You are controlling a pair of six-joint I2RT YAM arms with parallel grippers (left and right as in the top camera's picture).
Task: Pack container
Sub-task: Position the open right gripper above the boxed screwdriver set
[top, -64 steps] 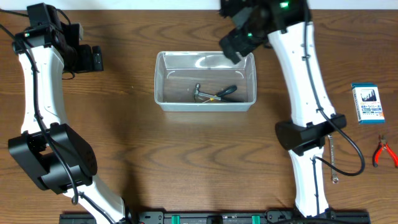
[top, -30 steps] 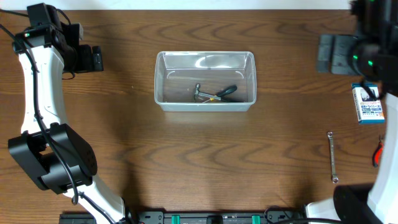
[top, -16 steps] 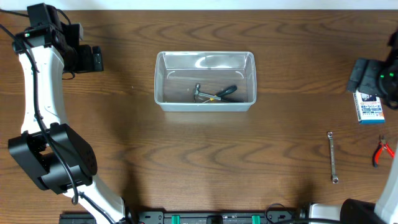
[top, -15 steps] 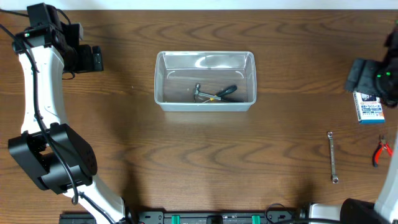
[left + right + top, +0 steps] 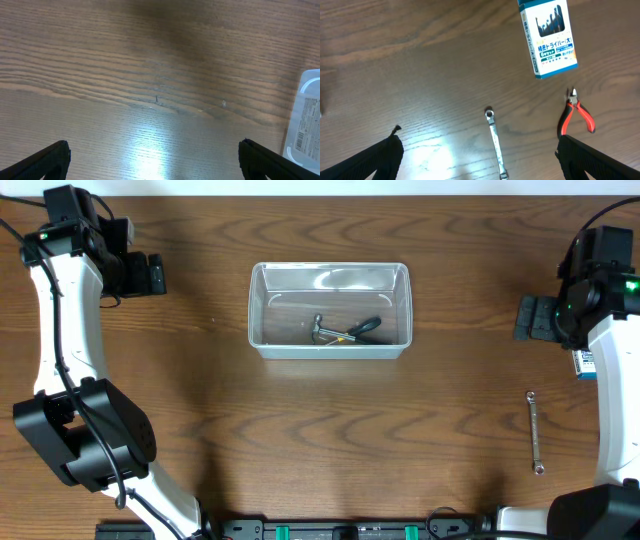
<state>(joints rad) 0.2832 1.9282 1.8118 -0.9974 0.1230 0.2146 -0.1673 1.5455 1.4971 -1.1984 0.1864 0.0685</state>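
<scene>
Container [image 5: 330, 348] sits well left of right tool [image 5: 533, 318] (jaws spread)

— What is the setting?
— A dark brown wood-grain table [image 5: 320, 440] that fills nearly every view.
— Any light?
— A pale glare [image 5: 150, 150] lies on the grain in the left wrist view. A white strip [image 5: 300, 186] runs along the table's far edge.

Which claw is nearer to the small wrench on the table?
Right. The right claw hangs on the right side, close to the wrench; the left claw is far left, beyond the container.
</scene>
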